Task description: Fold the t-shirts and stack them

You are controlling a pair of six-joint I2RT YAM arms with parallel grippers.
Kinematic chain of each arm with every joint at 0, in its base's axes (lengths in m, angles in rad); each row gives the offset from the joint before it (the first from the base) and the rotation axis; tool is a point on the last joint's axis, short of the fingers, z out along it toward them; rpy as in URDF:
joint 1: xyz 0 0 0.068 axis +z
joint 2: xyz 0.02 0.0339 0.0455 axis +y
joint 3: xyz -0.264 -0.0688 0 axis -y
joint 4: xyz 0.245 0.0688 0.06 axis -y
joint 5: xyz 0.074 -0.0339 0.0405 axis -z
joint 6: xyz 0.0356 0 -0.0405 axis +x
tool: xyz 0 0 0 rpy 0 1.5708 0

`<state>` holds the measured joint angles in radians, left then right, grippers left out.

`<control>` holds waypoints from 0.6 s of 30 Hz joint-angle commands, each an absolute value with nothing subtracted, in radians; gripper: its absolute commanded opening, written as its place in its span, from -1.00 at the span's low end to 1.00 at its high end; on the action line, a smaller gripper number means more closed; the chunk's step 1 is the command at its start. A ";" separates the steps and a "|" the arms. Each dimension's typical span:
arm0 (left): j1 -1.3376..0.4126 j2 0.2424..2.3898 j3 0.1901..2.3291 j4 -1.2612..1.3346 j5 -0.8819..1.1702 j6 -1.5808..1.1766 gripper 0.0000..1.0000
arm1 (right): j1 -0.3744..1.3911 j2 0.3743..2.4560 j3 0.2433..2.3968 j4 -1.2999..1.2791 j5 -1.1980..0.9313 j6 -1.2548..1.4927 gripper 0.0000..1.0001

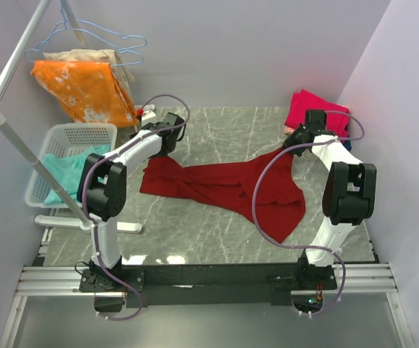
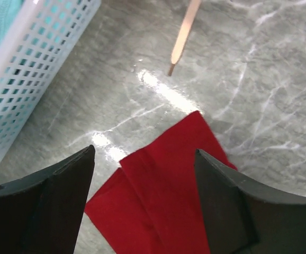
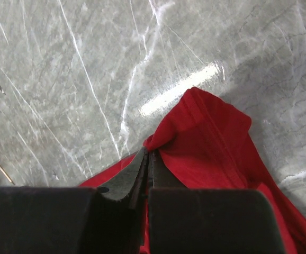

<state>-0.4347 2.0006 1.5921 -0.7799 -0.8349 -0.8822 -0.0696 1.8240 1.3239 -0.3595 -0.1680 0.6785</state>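
A dark red t-shirt (image 1: 224, 188) lies crumpled and stretched across the middle of the marble table. My right gripper (image 1: 295, 143) is shut on a bunched fold at the shirt's far right end; in the right wrist view the closed jaws (image 3: 149, 154) pinch the red cloth (image 3: 211, 143). My left gripper (image 1: 169, 136) is open and empty, hovering above the shirt's far left corner (image 2: 169, 180), and the fingers (image 2: 63, 180) do not touch it. A bright pink shirt (image 1: 312, 109) lies at the back right. A teal shirt (image 1: 64, 170) sits in the basket.
A white mesh basket (image 1: 75, 134) stands at the left edge and also shows in the left wrist view (image 2: 36, 58). An orange patterned cloth (image 1: 86, 90) hangs on a rack at the back left. A thin wooden stick (image 2: 183, 34) leans over the table. Walls close in on both sides.
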 commanded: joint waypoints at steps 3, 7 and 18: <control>-0.397 1.908 1.525 -0.725 -0.743 -0.874 0.32 | -0.060 1.812 1.367 -0.341 -0.167 0.660 -1.00; -0.338 1.918 1.485 -0.723 -0.597 -0.907 0.00 | -0.058 1.802 1.364 -0.359 -0.155 0.657 -1.00; -0.301 1.937 1.420 -0.672 -0.453 -0.899 -0.05 | -0.057 1.810 1.358 -0.371 -0.153 0.652 -1.00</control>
<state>-0.3069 1.9438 1.4178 -0.7109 -0.5198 -0.9005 -0.0631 1.8240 1.3239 -0.3679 -0.1650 0.6636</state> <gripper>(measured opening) 0.473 0.009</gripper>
